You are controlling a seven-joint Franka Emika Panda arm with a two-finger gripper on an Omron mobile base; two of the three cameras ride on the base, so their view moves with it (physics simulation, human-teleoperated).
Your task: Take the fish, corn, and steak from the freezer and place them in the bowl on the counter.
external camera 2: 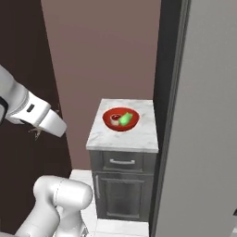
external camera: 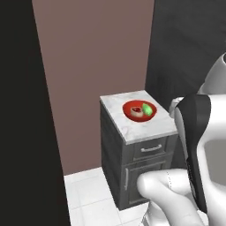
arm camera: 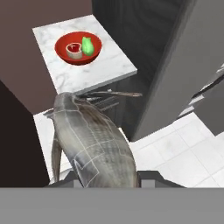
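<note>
Glossy red bowl (arm camera: 78, 47), veined white marble counter (arm camera: 96, 70), scaly grey fish (arm camera: 94, 144)

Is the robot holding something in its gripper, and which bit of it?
Yes: a grey, scaly fish. The gripper holds it at one end; which end cannot be told.

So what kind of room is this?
Probably a kitchen: a marble counter on a dark cabinet, a red bowl holding food, a tall grey freezer, and a fish in the robot's tool.
</note>
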